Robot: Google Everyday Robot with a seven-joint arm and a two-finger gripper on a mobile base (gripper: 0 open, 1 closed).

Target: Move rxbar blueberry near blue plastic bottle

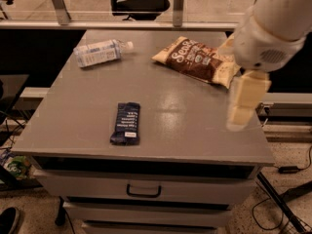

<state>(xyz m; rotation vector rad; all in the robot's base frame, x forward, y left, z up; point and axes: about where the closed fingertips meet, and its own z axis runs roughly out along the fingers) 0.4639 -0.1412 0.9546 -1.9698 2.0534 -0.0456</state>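
The rxbar blueberry is a flat navy wrapper with white text. It lies near the front edge of the grey table, left of centre. The blue plastic bottle lies on its side at the back left, white cap pointing right. My gripper hangs from the white arm over the table's right side, well to the right of the bar and far from the bottle. It holds nothing that I can see.
A brown-and-cream chip bag lies at the back right, partly behind my arm. A drawer with a handle sits below the tabletop. A railing and an office chair stand behind the table. Cables lie on the floor at right.
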